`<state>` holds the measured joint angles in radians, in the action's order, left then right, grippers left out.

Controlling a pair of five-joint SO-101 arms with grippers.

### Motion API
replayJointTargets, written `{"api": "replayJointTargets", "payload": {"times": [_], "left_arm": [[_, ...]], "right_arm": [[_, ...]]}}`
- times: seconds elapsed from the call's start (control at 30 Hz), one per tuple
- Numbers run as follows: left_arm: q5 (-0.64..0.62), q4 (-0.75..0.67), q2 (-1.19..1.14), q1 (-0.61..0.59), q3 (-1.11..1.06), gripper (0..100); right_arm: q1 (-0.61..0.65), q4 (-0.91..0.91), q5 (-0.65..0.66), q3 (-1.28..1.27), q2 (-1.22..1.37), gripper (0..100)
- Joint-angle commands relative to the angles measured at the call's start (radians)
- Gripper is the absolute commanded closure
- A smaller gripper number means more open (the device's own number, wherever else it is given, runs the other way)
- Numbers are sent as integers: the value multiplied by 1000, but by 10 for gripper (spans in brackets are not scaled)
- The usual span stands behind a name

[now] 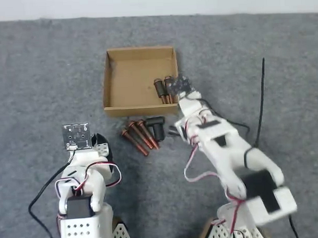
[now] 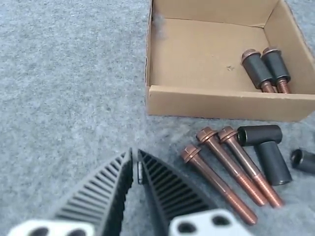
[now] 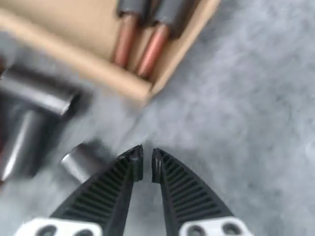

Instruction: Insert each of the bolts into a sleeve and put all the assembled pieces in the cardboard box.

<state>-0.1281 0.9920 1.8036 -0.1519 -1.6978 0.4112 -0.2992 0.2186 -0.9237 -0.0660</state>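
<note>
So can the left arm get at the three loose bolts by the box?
Probably yes: the left gripper is close beside the loose bolts, with only bare carpet between them. Its jaws are shut, so they must open first.

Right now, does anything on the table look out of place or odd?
Nothing spilled or damaged. One sleeve lies apart from the other two sleeves, which form an L beside the three bare bolts. Two assembled pieces lie side by side in the cardboard box.
</note>
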Motion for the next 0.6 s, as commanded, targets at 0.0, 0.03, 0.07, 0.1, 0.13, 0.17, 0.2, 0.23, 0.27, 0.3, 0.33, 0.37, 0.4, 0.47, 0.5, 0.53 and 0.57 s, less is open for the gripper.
{"api": "replayJointTargets", "payload": {"times": [0.0,0.03,0.07,0.1,0.13,0.17,0.2,0.23,0.27,0.3,0.33,0.37,0.4,0.47,0.5,0.53,0.57], "left_arm": [[12,-21,9,3,12,985],[12,-21,9,3,12,985],[12,-21,9,3,12,985],[12,-21,9,3,12,985],[12,-21,9,3,12,985],[12,-21,9,3,12,985],[12,-21,9,3,12,985],[12,-21,9,3,12,985],[12,-21,9,3,12,985],[12,-21,9,3,12,985],[12,-21,9,3,12,985],[12,-21,9,3,12,985],[12,-21,9,3,12,985],[12,-21,9,3,12,985],[12,-21,9,3,12,985],[12,-21,9,3,12,985],[12,-21,9,3,12,985]], "right_arm": [[39,-8,-8,-109,-173,972],[39,-8,-9,-137,-217,972],[38,-8,-11,-158,-263,972],[36,-8,-11,-175,-309,970],[33,-10,-11,-192,-358,969],[28,-15,-11,-206,-403,968],[27,-35,-11,-213,-446,968],[27,-65,-12,-213,-481,968],[28,-94,-12,-213,-516,967],[35,-117,-12,-213,-547,967],[47,-136,-12,-213,-573,967],[59,-154,-12,-213,-591,967],[74,-170,-12,-212,-604,967],[111,-199,-12,-195,-602,966],[127,-214,-12,-183,-595,966],[139,-228,-12,-167,-584,966],[147,-237,-12,-149,-568,966]]}}
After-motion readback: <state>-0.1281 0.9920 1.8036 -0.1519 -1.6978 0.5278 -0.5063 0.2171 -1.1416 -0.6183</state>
